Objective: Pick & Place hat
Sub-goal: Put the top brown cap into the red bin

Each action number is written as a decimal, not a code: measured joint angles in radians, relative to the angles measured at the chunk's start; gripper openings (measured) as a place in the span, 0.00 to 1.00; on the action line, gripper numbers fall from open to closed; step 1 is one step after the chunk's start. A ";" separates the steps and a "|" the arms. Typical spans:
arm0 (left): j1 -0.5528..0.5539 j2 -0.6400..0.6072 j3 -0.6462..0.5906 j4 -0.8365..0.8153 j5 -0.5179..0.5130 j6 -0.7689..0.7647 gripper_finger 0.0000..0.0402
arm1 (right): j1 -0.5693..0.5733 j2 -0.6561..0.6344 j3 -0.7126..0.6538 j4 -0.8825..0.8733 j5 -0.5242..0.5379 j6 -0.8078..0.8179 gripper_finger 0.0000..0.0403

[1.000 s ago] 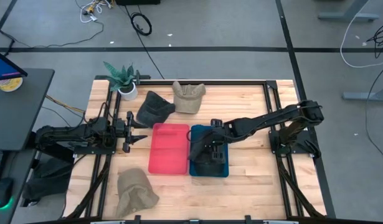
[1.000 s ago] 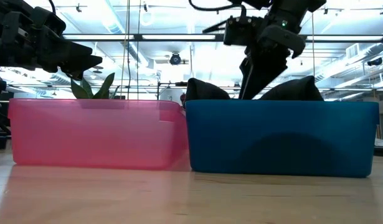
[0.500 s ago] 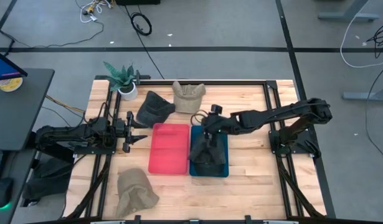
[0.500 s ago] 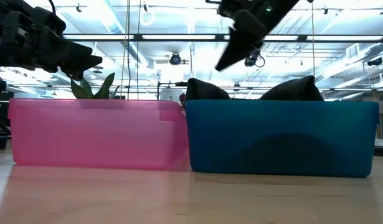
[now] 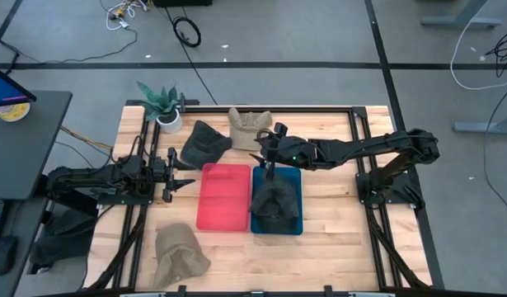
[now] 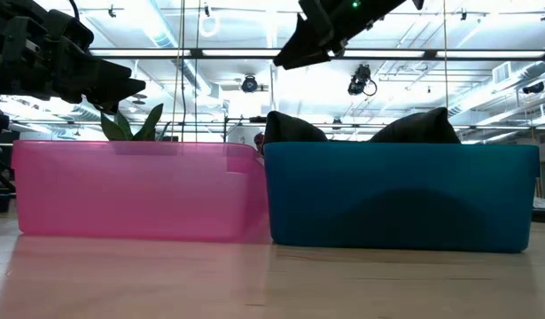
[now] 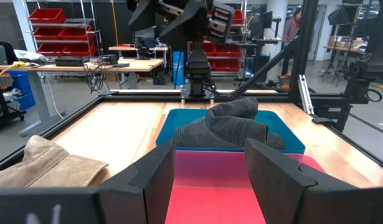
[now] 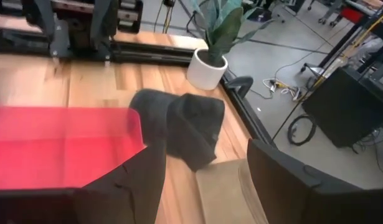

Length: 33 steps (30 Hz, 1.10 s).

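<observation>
A dark grey hat (image 5: 274, 198) lies crumpled in the blue bin (image 5: 296, 224); its humps show over the rim in the low view (image 6: 293, 129). My right gripper (image 5: 262, 153) hovers open above the bin's far end, touching nothing; its wrist view (image 8: 203, 155) looks at a second dark hat (image 8: 186, 127) and a tan hat (image 8: 223, 186), both lying on the table. In the high view these are the dark hat (image 5: 205, 142) and the tan hat (image 5: 250, 128). My left gripper (image 5: 189, 171) waits open, left of the pink bin (image 5: 224, 198).
Another tan hat (image 5: 177, 254) lies near the table's near left corner. A potted plant (image 5: 162, 107) stands at the far left corner. The pink bin and blue bin sit side by side mid-table. A black frame rail (image 5: 352, 132) runs around the work area.
My right gripper has risen out of the blue bin and moved toward the far edge and a little left, toward the hats lying there. It has tipped from pointing down to slanting forward. The dark hat has stayed in the blue bin.
</observation>
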<state>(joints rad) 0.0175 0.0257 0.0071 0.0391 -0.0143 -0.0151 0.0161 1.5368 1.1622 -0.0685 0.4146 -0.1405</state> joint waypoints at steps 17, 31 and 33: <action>0.000 0.000 0.000 0.000 0.000 0.000 0.49 | -0.040 -0.083 -0.147 0.249 -0.192 0.073 0.54; 0.000 0.000 0.000 0.000 0.000 0.000 0.49 | -0.258 -0.209 -0.247 0.175 -0.350 0.133 0.41; 0.000 0.000 0.000 0.000 0.000 0.000 0.49 | -0.280 -0.209 -0.246 0.163 -0.355 0.133 0.42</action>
<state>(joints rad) 0.0175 0.0259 0.0071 0.0387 -0.0139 -0.0151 -0.2636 1.3277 0.9161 0.0949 0.0599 -0.0079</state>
